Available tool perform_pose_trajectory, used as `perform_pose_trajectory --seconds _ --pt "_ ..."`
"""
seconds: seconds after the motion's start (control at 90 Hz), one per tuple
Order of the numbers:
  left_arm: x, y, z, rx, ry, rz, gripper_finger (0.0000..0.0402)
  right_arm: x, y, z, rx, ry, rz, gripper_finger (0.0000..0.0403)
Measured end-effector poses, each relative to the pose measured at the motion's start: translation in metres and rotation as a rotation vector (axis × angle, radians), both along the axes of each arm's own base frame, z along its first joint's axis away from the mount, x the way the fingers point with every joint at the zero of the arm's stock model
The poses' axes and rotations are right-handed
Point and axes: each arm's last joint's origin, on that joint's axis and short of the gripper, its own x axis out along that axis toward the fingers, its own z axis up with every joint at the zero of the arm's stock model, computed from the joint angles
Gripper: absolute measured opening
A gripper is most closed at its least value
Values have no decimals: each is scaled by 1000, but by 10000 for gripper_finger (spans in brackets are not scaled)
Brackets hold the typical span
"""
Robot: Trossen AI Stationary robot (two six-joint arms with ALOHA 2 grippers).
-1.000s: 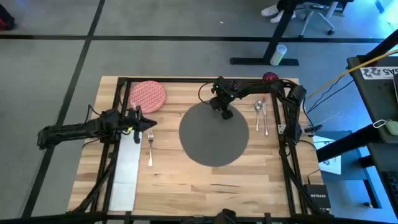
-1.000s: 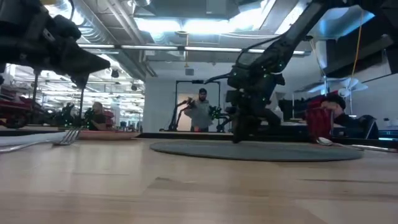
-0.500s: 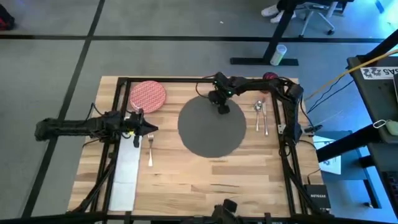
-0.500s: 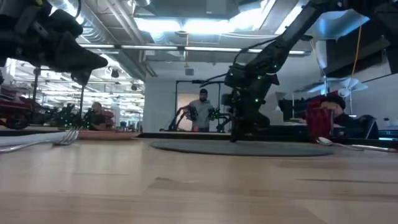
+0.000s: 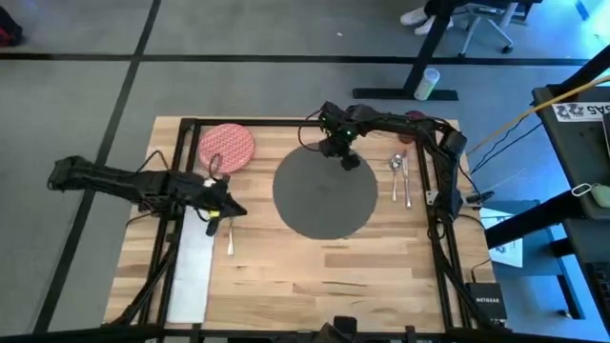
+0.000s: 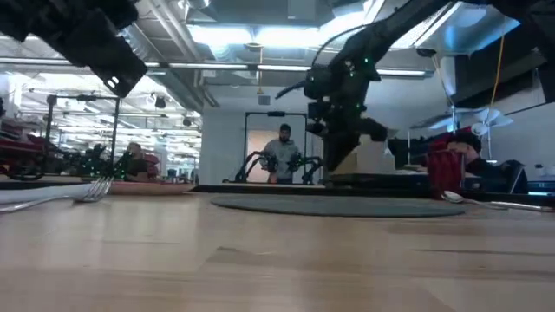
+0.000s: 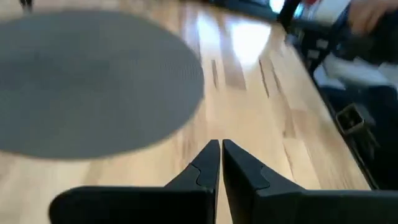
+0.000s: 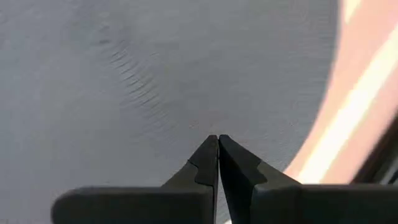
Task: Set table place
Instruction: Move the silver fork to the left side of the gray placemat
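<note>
The right gripper (image 5: pixel 340 152), fingers pressed together on nothing, hangs over the far rim of the large dark grey round mat (image 5: pixel 322 194), lifted clear of it in the low view. The left gripper (image 5: pixel 227 208), also closed and empty, hovers over the silver fork (image 5: pixel 229 238), just left of the mat and beside the white napkin (image 5: pixel 193 262).

The mat looks placed, so the next step is probably fetching the red patterned round plate (image 5: pixel 226 147), which sits at the far-left corner, well apart from the mat. To do that well, the fingers should open before descending, take the plate by its rim, lift it clear of the wood, and centre it on the mat without dragging the mat.

The light wooden table (image 5: pixel 305 276) has bare room on the mat's near side. Right of the mat lie a spoon (image 5: pixel 395 174) and a knife (image 5: pixel 407 181), close to the black frame, with the small dark red cup (image 5: pixel 413 119) at the far-right corner; that side is tight.
</note>
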Motion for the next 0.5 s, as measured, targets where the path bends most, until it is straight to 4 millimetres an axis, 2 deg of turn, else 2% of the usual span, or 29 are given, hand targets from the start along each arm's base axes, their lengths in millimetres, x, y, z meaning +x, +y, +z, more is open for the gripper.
perform_pose_trajectory --seconds 0.111,0.222,0.367,0.5 --pt "10 -6 2 -42 145 17 0 0 9 5 -19 -4 22 0" --pt "14 -11 -7 -108 361 90 0 -2 18 11 -27 -12 43 0" --pt "16 -18 -23 -221 612 260 0 -7 26 16 -34 -18 50 0" --pt "22 -21 -35 -374 709 478 0 -10 27 23 -44 -34 41 0"
